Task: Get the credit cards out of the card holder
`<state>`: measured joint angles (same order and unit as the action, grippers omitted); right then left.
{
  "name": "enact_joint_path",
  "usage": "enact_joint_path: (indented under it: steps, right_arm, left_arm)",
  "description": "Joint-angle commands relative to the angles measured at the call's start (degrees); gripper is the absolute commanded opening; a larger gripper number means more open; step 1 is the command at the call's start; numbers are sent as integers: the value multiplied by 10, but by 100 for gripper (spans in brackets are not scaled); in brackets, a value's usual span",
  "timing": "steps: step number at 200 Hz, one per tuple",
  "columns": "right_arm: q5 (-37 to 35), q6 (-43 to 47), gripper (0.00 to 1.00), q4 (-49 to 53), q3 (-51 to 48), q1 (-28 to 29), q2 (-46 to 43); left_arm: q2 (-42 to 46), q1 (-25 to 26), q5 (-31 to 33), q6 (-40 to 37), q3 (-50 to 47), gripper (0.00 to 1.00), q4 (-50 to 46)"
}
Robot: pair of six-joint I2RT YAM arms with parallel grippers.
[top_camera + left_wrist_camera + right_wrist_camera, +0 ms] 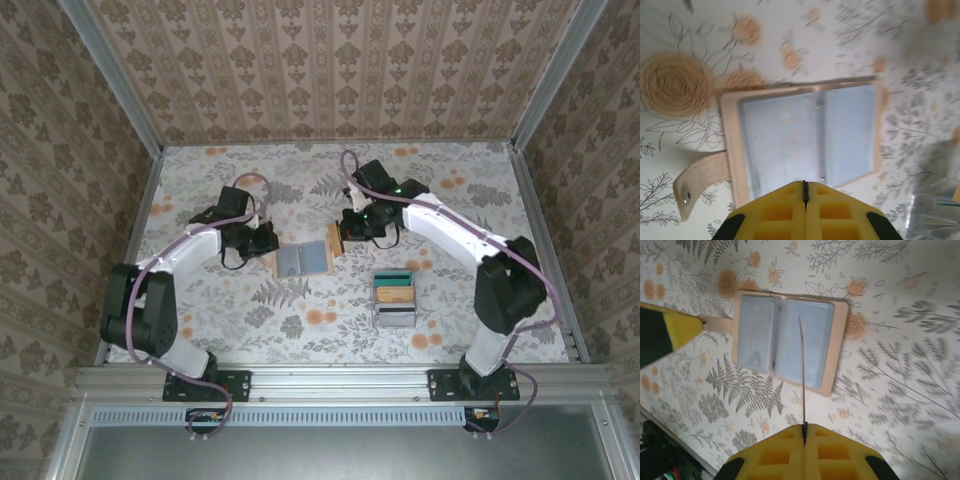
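Midway up the flowered table [250,180], the tan wallet [302,259] lies open with its grey-blue lining up. The right gripper [804,427] clamps a thin card [802,370] edge-on by the wallet's right edge, while the left gripper [805,184], pinched shut on nothing, hovers at the strap side. Such a card looks light, stiff and slick, so a firm pinch on one short edge seems safest. A clear box [374,305] sits near the right arm.

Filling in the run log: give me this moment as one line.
card holder: open, flat on table | right claw: shut on card, seen edge-on | left claw: shut, beside strap
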<state>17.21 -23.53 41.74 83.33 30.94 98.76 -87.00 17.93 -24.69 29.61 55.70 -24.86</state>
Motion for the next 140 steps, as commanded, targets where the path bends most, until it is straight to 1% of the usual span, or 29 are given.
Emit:
enact_joint_path:
  steps: [1,8,11,18,27,43,53,59,77,81,85,94,113,140]
  right_arm:
    - [-84,105,0,111,15,17,-59]
    - [-101,126,0,132,15,23,-71]
    - [-107,137,0,140,15,26,-76]
    - [-123,162,0,159,14,33,-86]
    - [-141,197,0,179,9,45,-100]
    - [-168,264,0,203,-14,66,-129]
    - [-184,308,0,213,-33,81,-148]
    - [-188,336,0,217,-45,88,-158]
    - [-196,407,0,222,-84,108,-187]
    - [-201,422,0,221,-94,114,-208]
    - [-205,442,0,220,-104,120,-217]
    - [-218,478,0,219,-123,133,-231]
    - [-264,516,0,217,-150,149,-242]
    - [-293,550,0,231,-168,152,-227]
  left_arm:
    - [49,-3,-14,-13,17,15,-5]
    - [61,-4,-14,-13,15,23,-3]
    - [64,-4,-15,-12,15,30,-2]
    - [78,-6,-17,-11,13,41,-1]
    - [94,-8,-18,-10,10,50,3]
    - [120,-13,-20,-8,5,61,7]
    - [134,-17,-24,-9,2,63,8]
    - [143,-20,-24,-9,-1,66,9]
    - [166,-26,-26,-10,-11,68,10]
    - [170,-27,-26,-10,-14,68,10]
    - [174,-28,-26,-11,-16,71,9]
    - [182,-31,-23,-11,-21,72,8]
    - [193,-33,-24,-8,-34,72,11]
    - [199,-33,-26,-8,-43,73,10]
